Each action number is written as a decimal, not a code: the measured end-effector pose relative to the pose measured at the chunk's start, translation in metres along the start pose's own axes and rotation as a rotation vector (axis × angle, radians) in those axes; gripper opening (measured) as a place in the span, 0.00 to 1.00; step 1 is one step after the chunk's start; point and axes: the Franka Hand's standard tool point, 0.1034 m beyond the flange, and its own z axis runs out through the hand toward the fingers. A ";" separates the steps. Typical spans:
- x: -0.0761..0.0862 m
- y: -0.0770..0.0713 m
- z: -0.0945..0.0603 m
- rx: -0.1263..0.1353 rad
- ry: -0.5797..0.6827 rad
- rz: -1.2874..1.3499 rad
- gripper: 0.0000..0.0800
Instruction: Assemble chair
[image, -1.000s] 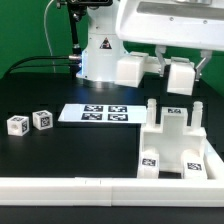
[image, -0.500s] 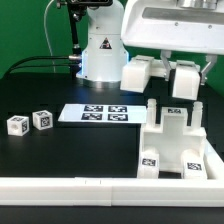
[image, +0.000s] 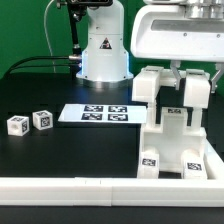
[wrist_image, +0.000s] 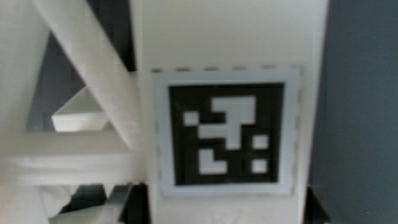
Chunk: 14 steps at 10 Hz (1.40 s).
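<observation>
White tagged cubes (image: 30, 122) are lying at the exterior view's left on the surface (image: 70, 150). Rightward, the claw (image: 173, 82), jaws narrowed, is gripping a braced frame (image: 150, 85) just above the part-built chair (image: 178, 150). Lowering squarely, without tilting, is looking wisest.

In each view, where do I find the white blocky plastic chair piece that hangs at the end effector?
Exterior view: the white blocky plastic chair piece sits upper right, held by the end effector above the partly built white chair.
Wrist view: probably this piece, blurred, filling the picture, bearing a square black-and-white tag.
Shared landmark: this piece itself; nothing else clearly shows in both.
</observation>
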 end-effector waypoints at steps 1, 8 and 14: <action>0.003 -0.001 0.002 -0.001 0.004 0.001 0.36; 0.007 -0.009 0.003 -0.021 -0.018 -0.008 0.36; 0.006 -0.006 0.006 -0.020 -0.020 -0.026 0.36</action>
